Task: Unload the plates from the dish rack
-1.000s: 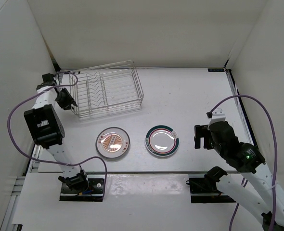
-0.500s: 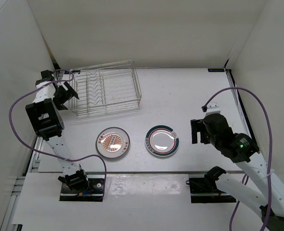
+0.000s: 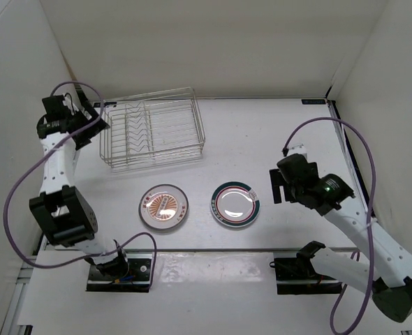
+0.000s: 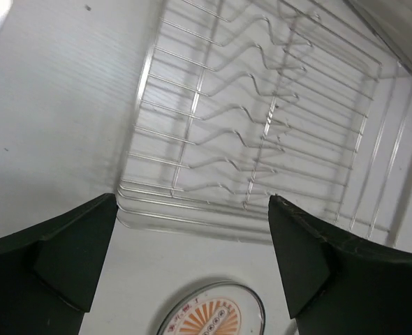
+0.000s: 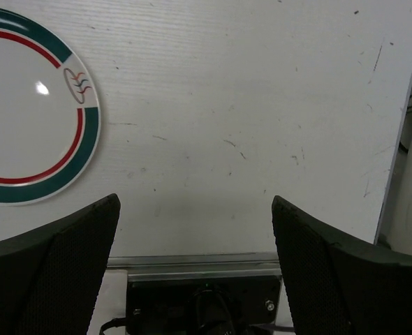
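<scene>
- On the table (image 3: 283, 132), two plates lie flat in front of the rack (image 3: 153, 132): the sunburst plate (image 3: 164, 206) to the left and the green-rim plate (image 3: 236, 204) just beside it, apart. No plate shows in the rack, so the unloading looks done or nearly done. Whether a third plate sits under the sunburst one cannot be told.
- Left gripper (image 3: 93, 125) hovers by the rack's left end, jaws spread wide and holding nothing. Right gripper (image 3: 274, 188) hangs right of the green-rim plate, also spread and empty.
- Each plate is likely stiff, light, glazed and slippery, and apt to chip if dropped. The rim is the place to pinch it. Lying flat, a plate offers little edge, so one finger would have to slip under the lip.
- Left wrist view alone shows the bare tines (image 4: 262, 132) close up, with the sunburst plate's edge below them.
- Right wrist view shows the green-rim plate's bands and small emblem, and scuffs on the table.
- Only the top view shows both plates, the rack and both arms together.
</scene>
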You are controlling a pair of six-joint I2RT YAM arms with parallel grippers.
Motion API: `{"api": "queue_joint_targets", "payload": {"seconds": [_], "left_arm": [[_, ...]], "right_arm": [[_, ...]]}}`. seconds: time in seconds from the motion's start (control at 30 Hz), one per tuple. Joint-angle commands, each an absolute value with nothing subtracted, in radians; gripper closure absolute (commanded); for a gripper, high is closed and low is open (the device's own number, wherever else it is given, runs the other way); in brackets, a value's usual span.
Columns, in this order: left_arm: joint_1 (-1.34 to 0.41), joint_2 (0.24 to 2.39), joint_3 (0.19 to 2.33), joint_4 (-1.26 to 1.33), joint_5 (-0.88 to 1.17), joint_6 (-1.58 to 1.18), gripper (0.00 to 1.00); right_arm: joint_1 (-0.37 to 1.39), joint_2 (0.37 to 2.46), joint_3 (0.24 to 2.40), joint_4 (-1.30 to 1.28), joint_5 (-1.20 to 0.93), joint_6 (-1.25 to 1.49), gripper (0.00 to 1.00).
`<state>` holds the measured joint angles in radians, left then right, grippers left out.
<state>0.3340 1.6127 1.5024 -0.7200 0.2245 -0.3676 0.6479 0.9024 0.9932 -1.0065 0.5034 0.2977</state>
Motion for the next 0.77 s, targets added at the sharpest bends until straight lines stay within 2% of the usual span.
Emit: {"api": "queue_joint_targets", "payload": {"seconds": [0.0,0.17,0.2,0.27,0.3,0.53,0.67,0.73], "left_arm": [[0.305,1.502,1.361,-0.695,0.328,-0.382,0.00],[0.213,1.249,1.128,-0.716,0.345,-0.324,0.00],[0.204,1.121,1.027,-0.722,0.330,-0.275,0.00],[0.180,1.027,0.962,-0.744,0.330,-0.209,0.00],[0.176,0.880,0.875,-0.752,0.330,-0.175,0.00],[0.170,0.326,0.658,-0.868,0.452,-0.080,0.00],[0.167,0.222,0.630,-0.961,0.419,-0.054,0.00],[0.167,0.206,0.624,-0.954,0.498,-0.038,0.00]], "right_arm": [[0.646,0.955,1.045,-1.091,0.586,0.376,0.10],[0.650,0.963,1.028,-1.100,0.591,0.437,0.10],[0.652,0.956,1.023,-1.082,0.588,0.457,0.10],[0.650,0.934,1.020,-1.072,0.574,0.491,0.10],[0.649,0.934,1.022,-1.077,0.574,0.497,0.10],[0.652,0.907,0.971,-1.066,0.615,0.483,0.10],[0.653,0.897,0.968,-1.075,0.615,0.476,0.10],[0.652,0.896,0.977,-1.077,0.618,0.462,0.10]]}}
